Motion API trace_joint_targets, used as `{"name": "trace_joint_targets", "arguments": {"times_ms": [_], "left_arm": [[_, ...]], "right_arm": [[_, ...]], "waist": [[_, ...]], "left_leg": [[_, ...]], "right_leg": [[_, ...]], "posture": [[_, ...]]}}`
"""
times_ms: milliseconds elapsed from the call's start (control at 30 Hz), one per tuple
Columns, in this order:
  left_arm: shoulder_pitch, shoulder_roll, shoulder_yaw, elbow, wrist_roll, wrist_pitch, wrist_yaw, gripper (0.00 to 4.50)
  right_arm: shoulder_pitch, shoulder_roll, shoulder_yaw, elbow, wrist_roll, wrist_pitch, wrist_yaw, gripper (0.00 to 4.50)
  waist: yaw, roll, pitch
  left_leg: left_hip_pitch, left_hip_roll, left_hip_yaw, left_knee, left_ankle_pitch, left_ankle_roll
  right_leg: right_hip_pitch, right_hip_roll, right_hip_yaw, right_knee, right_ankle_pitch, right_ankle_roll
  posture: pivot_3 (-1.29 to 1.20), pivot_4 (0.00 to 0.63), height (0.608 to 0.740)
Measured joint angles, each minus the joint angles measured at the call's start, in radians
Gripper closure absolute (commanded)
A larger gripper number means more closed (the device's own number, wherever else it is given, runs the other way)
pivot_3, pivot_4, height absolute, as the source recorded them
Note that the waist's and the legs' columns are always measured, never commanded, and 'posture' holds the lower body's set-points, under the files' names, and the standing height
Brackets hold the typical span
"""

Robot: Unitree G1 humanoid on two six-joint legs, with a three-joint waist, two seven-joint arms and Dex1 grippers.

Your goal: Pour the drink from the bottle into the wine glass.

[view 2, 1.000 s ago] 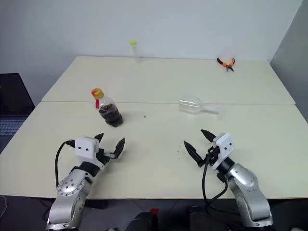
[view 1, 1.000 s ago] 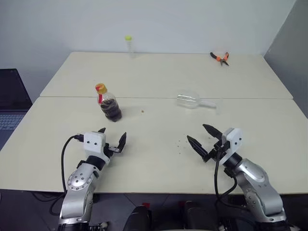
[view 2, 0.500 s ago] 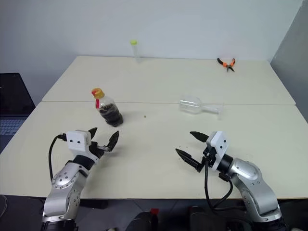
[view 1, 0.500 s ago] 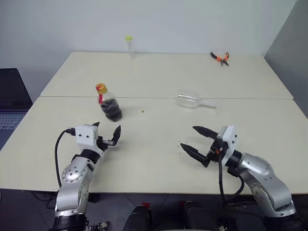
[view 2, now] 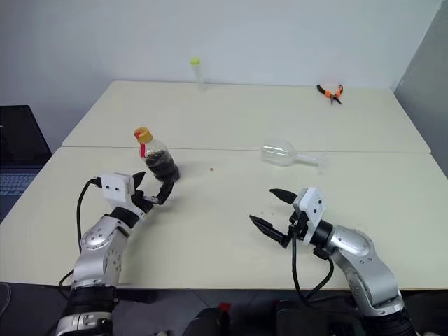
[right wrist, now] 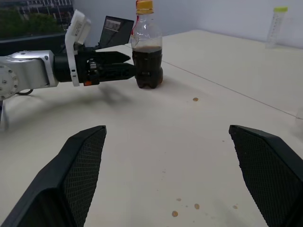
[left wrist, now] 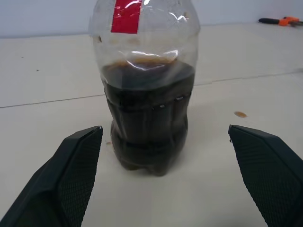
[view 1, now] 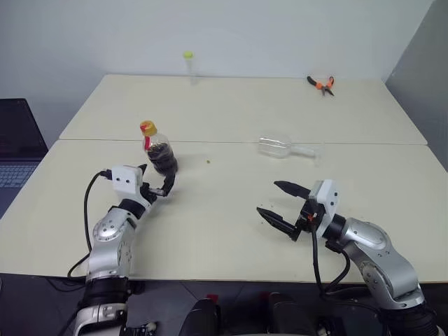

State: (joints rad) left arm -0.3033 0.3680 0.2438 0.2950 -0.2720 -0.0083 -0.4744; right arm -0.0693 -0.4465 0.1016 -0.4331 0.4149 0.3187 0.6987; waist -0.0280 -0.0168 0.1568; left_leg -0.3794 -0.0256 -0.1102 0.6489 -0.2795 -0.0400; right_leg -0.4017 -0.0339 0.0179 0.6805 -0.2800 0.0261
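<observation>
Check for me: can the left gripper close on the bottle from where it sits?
Not yet. The left gripper is open right at the upright bottle, centred between its jaws in the wrist view, nothing between them; it needs a little more advance.

Two cream tables (view 1: 231,224) pushed together – bottle (view 1: 161,150) upright at centre left, wine glass (view 1: 283,148) on its side mid-frame, capped tube (view 1: 188,68) and orange pliers (view 1: 320,85) along the top

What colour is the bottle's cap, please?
Yellow-orange; the bottle cap shows best in the right wrist view.
</observation>
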Motion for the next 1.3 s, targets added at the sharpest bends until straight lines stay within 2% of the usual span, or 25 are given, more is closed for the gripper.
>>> {"name": "trace_joint_targets", "arguments": {"times_ms": [200, 700, 1033, 1133, 1233, 1300], "left_arm": [[-0.113, -0.002, 0.0, 0.133, -0.001, -0.029, -0.019, 0.0], [-0.246, -0.003, 0.029, 0.349, -0.002, -0.099, -0.015, 0.0], [-0.395, -0.003, 0.018, 0.593, 0.025, -0.161, -0.039, 0.0], [-0.414, -0.002, 0.018, 0.633, 0.026, -0.178, -0.053, 0.55], [-0.421, 0.0, 0.019, 0.655, 0.026, -0.197, -0.067, 1.51], [-0.421, 0.0, 0.019, 0.658, 0.026, -0.199, -0.076, 1.94]], "right_arm": [[-0.016, 0.004, 0.001, 0.003, -0.009, 0.0, -0.004, 0.06], [-0.025, 0.023, 0.021, 0.003, -0.04, 0.0, -0.022, 0.06], [-0.036, 0.029, 0.041, 0.004, -0.042, 0.0, -0.024, 0.06], [-0.036, 0.029, 0.041, 0.004, -0.047, 0.0, -0.026, 0.0], [-0.035, 0.03, 0.041, 0.004, -0.054, 0.0, -0.03, 0.0], [-0.034, 0.031, 0.041, 0.004, -0.064, -0.003, -0.032, 0.0]], "waist": [[-0.001, 0.0, 0.0], [-0.001, 0.0, 0.0], [-0.002, 0.0, 0.0], [-0.003, 0.0, 0.0], [-0.003, 0.0, 0.0], [-0.002, 0.0, 0.0]], "left_leg": [[0.0, 0.0, 0.0, 0.0, 0.0, 0.0], [-0.001, -0.001, -0.001, 0.001, 0.002, -0.003], [-0.001, -0.002, -0.001, 0.001, 0.002, -0.003], [-0.001, -0.001, -0.001, 0.001, 0.002, -0.003], [-0.001, -0.001, -0.001, 0.001, 0.002, -0.003], [-0.002, -0.001, -0.001, 0.002, 0.002, -0.003]], "right_leg": [[0.0, 0.0, 0.0, 0.0, 0.0, 0.0], [-0.001, 0.0, 0.0, 0.001, 0.0, 0.0], [-0.001, 0.002, -0.001, 0.001, 0.0, 0.0], [-0.001, 0.003, 0.0, 0.001, 0.0, 0.0], [-0.001, 0.003, 0.0, 0.001, 0.0, 0.0], [-0.001, 0.003, -0.001, 0.001, 0.0, 0.0]], "posture": [[0.0, 0.15, 0.74], [0.0, 0.15, 0.74], [0.0, 0.15, 0.74], [0.0, 0.15, 0.74], [0.0, 0.15, 0.74], [0.0, 0.15, 0.74]]}}
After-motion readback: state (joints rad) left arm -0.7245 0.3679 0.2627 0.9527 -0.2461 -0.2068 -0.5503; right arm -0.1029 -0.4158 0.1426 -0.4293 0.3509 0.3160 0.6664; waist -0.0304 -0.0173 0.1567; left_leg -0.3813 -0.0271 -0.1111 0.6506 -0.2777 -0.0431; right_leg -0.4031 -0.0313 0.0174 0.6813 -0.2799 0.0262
